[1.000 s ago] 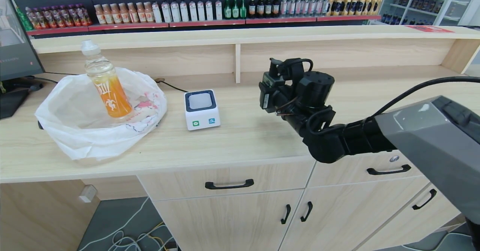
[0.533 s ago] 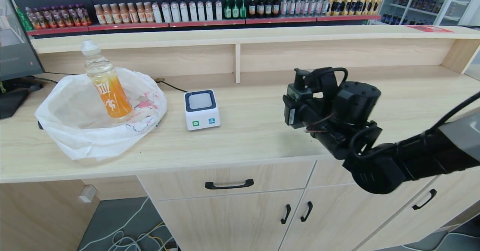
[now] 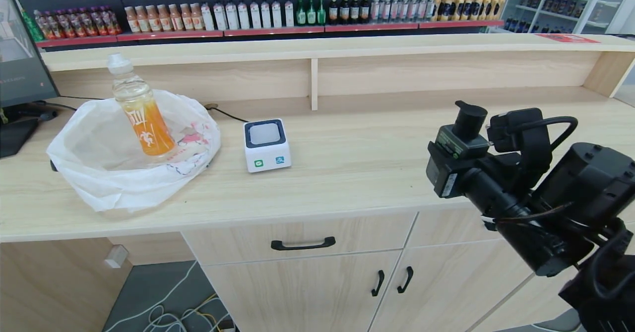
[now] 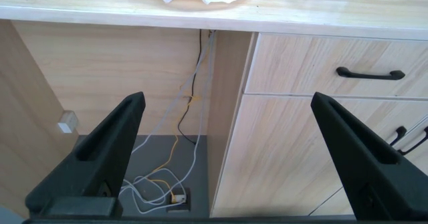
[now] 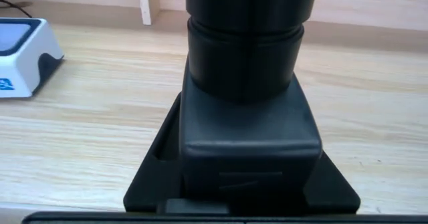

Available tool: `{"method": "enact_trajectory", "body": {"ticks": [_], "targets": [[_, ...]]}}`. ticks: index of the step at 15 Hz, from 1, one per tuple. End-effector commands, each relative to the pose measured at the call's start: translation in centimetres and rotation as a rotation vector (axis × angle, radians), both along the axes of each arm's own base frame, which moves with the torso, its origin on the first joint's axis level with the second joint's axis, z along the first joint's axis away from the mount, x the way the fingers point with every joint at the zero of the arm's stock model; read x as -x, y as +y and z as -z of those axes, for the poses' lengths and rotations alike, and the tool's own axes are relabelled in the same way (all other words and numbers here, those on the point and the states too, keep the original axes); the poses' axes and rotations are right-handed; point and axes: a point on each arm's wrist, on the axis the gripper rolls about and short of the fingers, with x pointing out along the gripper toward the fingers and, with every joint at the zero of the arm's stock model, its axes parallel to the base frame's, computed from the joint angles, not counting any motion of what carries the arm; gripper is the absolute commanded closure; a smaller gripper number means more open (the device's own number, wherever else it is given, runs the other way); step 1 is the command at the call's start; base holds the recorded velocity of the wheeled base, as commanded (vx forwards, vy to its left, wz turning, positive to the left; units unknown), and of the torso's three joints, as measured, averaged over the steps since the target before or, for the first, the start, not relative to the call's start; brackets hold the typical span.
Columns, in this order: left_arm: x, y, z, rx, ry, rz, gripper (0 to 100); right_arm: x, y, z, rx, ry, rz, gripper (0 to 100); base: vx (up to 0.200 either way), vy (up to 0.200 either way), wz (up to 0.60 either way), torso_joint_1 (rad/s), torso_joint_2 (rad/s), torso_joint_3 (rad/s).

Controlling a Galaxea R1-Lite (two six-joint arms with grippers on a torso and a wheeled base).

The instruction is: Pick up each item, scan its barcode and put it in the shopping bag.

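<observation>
Over on the left of the tabletop (image 3: 347,173), the bottle (image 3: 141,118) stands leaning a little inside the shopping bag (image 3: 99,183), with the scanner (image 3: 267,146) just beside the bag. Our right gripper (image 3: 449,166) hangs at the tabletop's right front edge, well apart from both; it is partly closed, holding a black item. Our left gripper (image 4: 227,103) sits low before the cabinet (image 4: 301,150), fingers spread wide and empty. We judge this a carrying step: keep the arm high and off the loose bag rim, so the tilted bottle isn't tipped.

Bottles (image 3: 275,13) line the shelf (image 3: 168,34) behind the counter (image 3: 347,173).
</observation>
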Motion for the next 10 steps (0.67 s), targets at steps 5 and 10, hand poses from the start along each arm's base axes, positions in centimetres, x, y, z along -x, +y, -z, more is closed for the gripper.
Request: {"method": "enact_trajectory", "body": {"ticks": [5, 10], "targets": [[0.0, 0.0, 0.0, 0.001, 0.000, -0.001, 0, 2.7, 2.6, 0.6, -0.099, 0.007, -0.161, 100, 0.000, 0.000, 0.00, 0.000, 0.00, 0.000], [0.0, 0.0, 0.0, 0.001, 0.000, -0.001, 0, 4.6, 5.6, 0.9, -0.242, 0.067, -0.342, 100, 0.000, 0.000, 0.00, 0.000, 0.00, 0.000]]}}
